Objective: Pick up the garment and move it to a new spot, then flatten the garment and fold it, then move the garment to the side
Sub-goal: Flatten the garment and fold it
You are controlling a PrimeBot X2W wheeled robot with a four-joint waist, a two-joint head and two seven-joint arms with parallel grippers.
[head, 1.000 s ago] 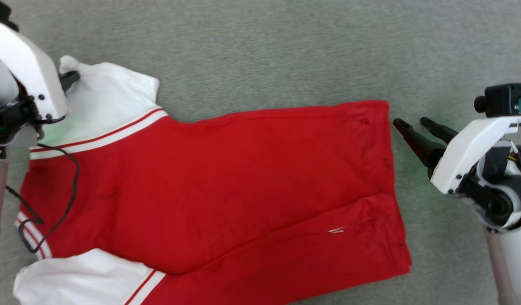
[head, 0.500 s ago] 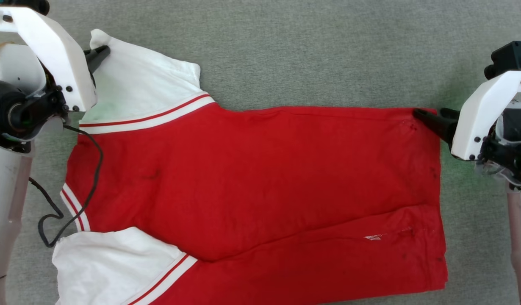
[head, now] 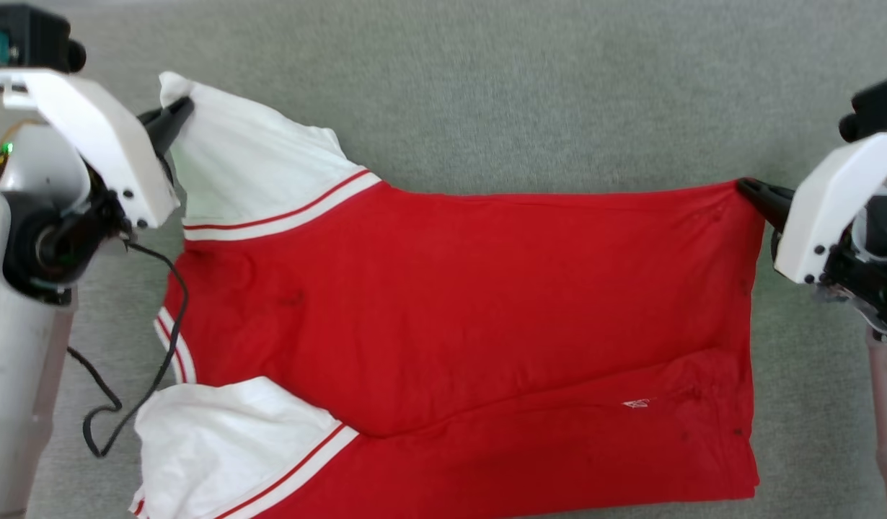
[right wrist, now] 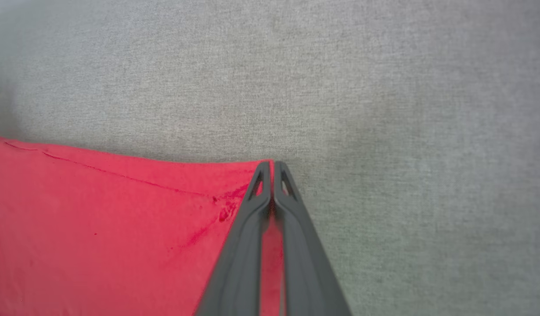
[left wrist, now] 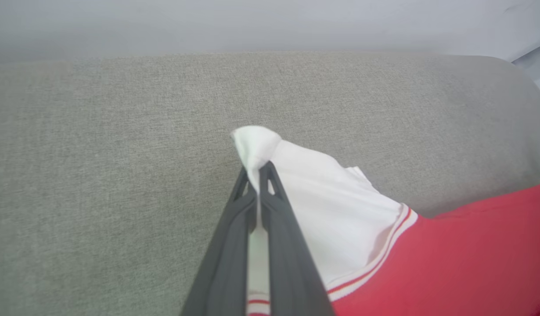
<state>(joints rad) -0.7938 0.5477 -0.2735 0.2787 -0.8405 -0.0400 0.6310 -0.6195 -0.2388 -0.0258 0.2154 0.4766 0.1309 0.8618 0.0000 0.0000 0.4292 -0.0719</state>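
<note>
A grey woven surface [head: 487, 86] spreads under everything; on it the garment [head: 451, 303] lies across the middle of the head view, red body spread wide, collar end toward the robot's left and hem toward its right, with a long diagonal crease across its near part and no print showing on the upturned side; the left arm [head: 32, 303] stands pale at the left edge and the right arm [head: 840, 209] at the right edge, each beside one end of the cloth; the far sleeve [head: 256, 166], white with red-white stripe trim, rises to a point at the upper left, and the near sleeve [head: 220, 440] lies rumpled at the bottom left; a black cable [head: 171, 324] hangs from the left arm and loops over the collar end; the left gripper [head: 177, 115] is clamped on the tip of the far sleeve, white cloth bunched just past its fingertips in the left wrist view; the right gripper [head: 752, 192] is clamped on the far hem corner, red cloth pinched between its fingers in the right wrist view; a small white mark [head: 634, 404] sits on the red near the hem.
</note>
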